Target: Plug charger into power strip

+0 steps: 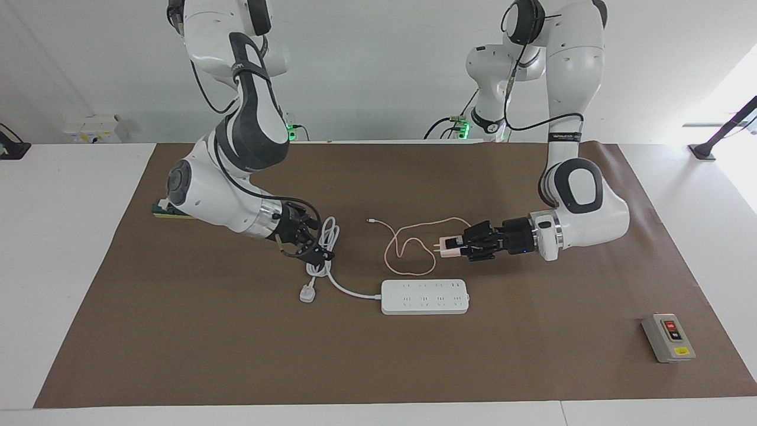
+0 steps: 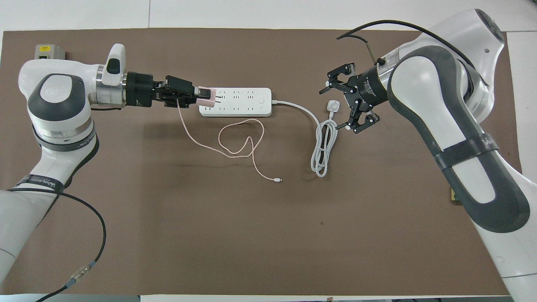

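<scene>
Pink, cube-shaped, the charger (image 1: 447,246) is clamped between the fingers of the left gripper (image 1: 460,245), which holds it raised above the brown mat (image 1: 236,355) with its two metal prongs pointing sideways toward the right arm's end of the table. In the overhead view the charger (image 2: 206,94) covers the end of the power strip (image 2: 239,102) that lies toward the left arm's end; the facing view shows it in the air and not in any socket. Its thin pink cable (image 1: 408,248) hangs from it, loops on the mat just nearer to the robots than the strip, and ends in a small connector (image 1: 369,220) lying free.

The power strip (image 1: 424,296) lies flat around the middle of the mat, its long side parallel to the mat's long edges. Its thick white cord (image 1: 346,288) leaves the end toward the right arm, runs to a coiled bundle (image 1: 326,239), and finishes at the white three-pin plug (image 1: 307,293) lying on the mat.

The right gripper (image 1: 310,242) hangs over that coiled bundle with its fingers spread wide and nothing between them.

A grey switch box (image 1: 668,337) with red and black buttons sits near the mat's corner farthest from the robots at the left arm's end. A green and yellow block (image 1: 162,210), half hidden by the right arm, rests near the mat's short edge at the right arm's end.
</scene>
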`<state>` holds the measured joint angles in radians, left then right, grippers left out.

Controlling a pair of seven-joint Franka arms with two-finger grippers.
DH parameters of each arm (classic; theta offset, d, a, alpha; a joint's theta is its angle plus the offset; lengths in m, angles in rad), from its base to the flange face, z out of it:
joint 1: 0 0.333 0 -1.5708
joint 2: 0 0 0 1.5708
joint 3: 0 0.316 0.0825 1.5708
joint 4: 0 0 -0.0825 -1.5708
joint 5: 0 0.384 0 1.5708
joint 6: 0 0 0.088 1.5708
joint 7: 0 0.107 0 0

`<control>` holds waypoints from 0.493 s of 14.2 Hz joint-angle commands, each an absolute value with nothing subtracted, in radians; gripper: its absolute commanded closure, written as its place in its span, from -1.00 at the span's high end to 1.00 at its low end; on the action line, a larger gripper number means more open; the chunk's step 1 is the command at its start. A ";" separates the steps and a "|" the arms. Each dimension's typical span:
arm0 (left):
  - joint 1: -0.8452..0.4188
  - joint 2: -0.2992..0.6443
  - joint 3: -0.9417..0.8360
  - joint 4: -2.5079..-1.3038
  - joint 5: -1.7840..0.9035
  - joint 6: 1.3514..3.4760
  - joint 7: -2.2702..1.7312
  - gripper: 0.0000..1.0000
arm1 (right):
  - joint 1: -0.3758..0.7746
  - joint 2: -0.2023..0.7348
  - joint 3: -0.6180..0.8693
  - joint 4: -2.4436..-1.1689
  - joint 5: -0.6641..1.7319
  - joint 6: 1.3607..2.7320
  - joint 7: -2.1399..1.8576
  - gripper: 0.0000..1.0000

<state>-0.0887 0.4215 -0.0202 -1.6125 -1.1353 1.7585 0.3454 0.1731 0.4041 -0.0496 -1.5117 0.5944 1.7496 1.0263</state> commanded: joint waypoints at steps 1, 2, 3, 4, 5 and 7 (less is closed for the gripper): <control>-0.057 0.416 -0.018 -1.440 -0.898 1.627 0.136 -1.00 | 0.112 0.339 -0.040 -1.537 0.500 1.666 0.881 1.00; -0.039 0.419 -0.018 -1.392 -0.824 1.576 0.099 -1.00 | 0.094 0.324 -0.038 -1.537 0.467 1.642 0.838 1.00; -0.031 0.419 -0.017 -1.369 -0.778 1.527 0.088 -1.00 | 0.083 0.310 -0.040 -1.536 0.434 1.619 0.803 1.00; -0.023 0.414 -0.015 -1.361 -0.743 1.484 0.077 -1.00 | 0.071 0.298 -0.040 -1.536 0.396 1.596 0.761 1.00; -0.002 0.411 -0.011 -1.358 -0.711 1.456 0.060 -1.00 | 0.060 0.282 -0.038 -1.537 0.362 1.579 0.706 1.00; 0.011 0.413 -0.015 -1.269 -0.608 1.360 -0.013 -1.00 | 0.043 0.259 -0.040 -1.537 0.303 1.549 0.602 1.00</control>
<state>-0.0027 0.3971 -0.0113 -1.3731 -0.6992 1.4590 0.0604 0.0643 0.2976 -0.0506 -1.5123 0.3597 1.5677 0.7014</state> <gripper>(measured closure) 0.656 0.000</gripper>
